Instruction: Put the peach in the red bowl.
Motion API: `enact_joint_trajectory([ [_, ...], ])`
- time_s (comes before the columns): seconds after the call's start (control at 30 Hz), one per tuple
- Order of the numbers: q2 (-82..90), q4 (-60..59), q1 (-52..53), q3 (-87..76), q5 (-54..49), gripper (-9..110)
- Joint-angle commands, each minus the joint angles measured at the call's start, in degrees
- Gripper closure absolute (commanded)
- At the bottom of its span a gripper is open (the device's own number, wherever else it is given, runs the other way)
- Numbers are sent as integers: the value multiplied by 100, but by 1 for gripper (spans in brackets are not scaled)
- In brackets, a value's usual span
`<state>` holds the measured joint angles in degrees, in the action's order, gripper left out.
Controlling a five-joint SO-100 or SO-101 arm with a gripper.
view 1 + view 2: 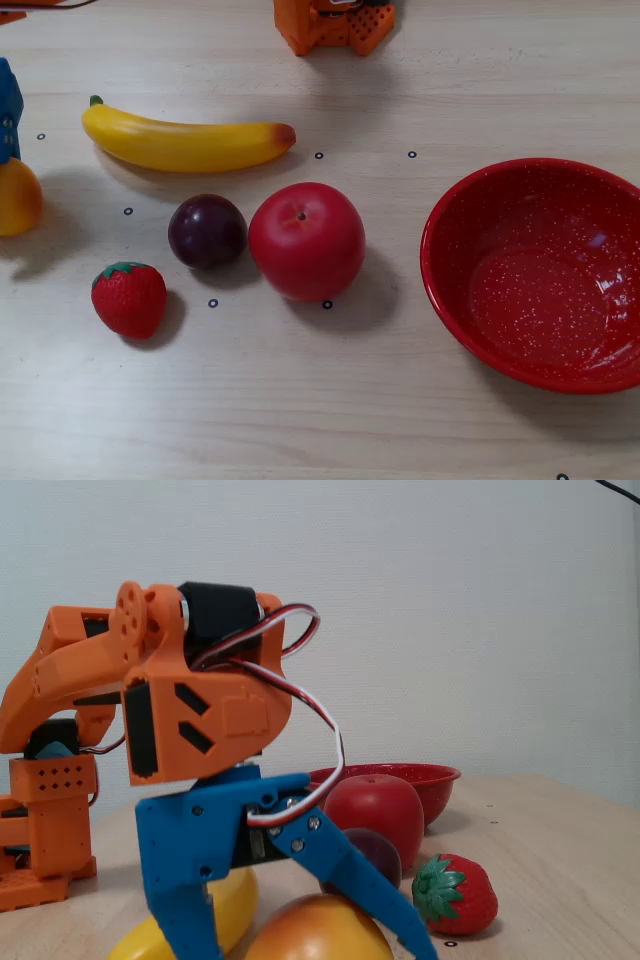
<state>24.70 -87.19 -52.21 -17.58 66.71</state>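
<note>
The peach [15, 197] lies at the far left edge of the overhead view, partly cut off, yellow-orange with a blush. In the fixed view the peach [318, 932] sits low in front, between the two blue fingers. My gripper [305, 946] is open with its jaws spread wide on either side of the peach, the fingertips below the frame edge. A bit of the blue gripper [8, 118] shows just above the peach in the overhead view. The red bowl [455, 205] with white speckles stands empty at the right, far from the peach; its rim [420, 773] shows behind the apple.
A banana [185, 143], a dark plum [206, 231], a big red apple [306, 240] and a strawberry [129, 298] lie between the peach and the bowl. The orange arm base [335, 25] stands at the top edge.
</note>
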Motion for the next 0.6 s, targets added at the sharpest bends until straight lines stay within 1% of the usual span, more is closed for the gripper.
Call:
enact_joint_trajectory([
  [0.0,255,185,70,176,202,53],
  [0.23,237,193,79,176,360,59],
  [0.57,246,229,53,167,475,64],
])
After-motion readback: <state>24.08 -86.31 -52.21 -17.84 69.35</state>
